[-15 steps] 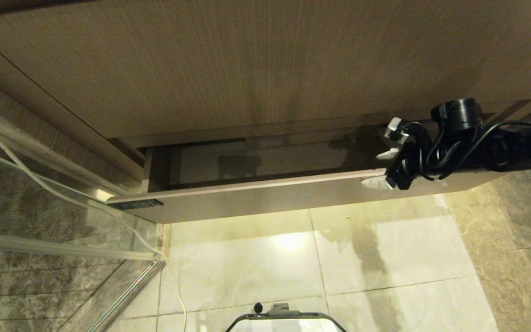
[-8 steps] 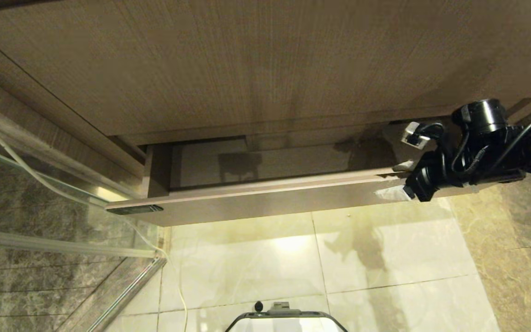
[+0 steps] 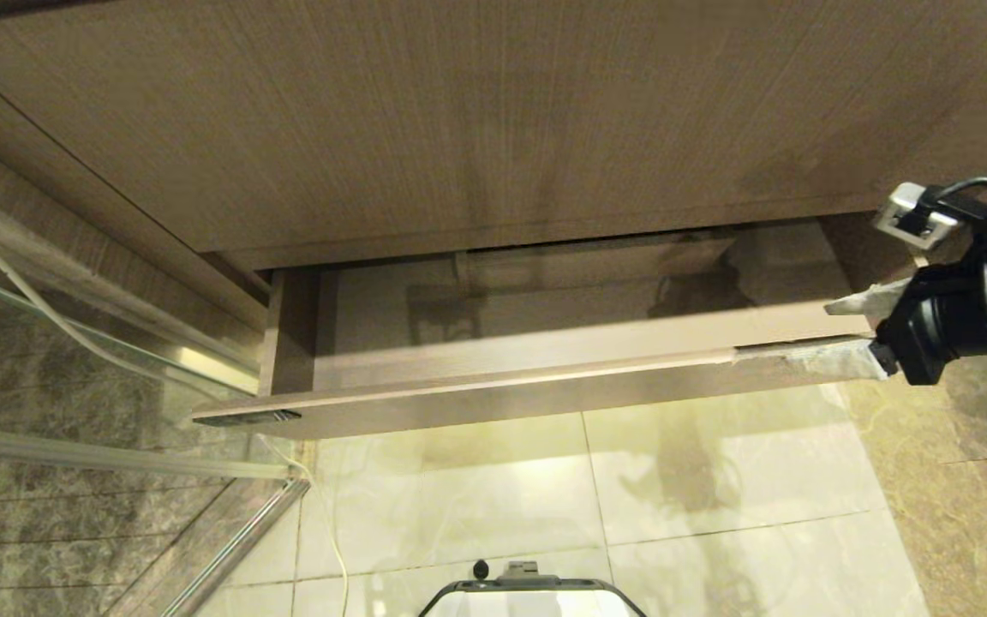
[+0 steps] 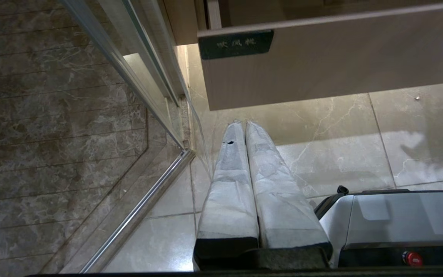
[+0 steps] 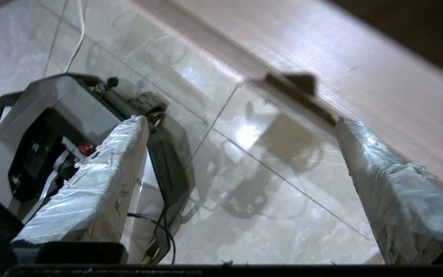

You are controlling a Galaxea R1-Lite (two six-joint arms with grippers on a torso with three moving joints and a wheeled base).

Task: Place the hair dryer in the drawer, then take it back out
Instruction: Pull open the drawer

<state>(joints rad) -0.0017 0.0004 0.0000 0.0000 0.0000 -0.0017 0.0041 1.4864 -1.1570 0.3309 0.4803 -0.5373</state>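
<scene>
At the far left, the left tool [image 4: 244,127] hangs parked over the floor tiles [image 3: 716,480] below the black plate [image 3: 245,418], its fingers pressed together on nothing. The drawer [image 3: 502,394] now stands further out of the vanity than a second ago, showing more of its bare inside. At the right end, the right tool [image 3: 849,330] has slid rightward, fingers spread wide astride the front's edge, grasping nothing. The hair dryer shows in no view.
</scene>
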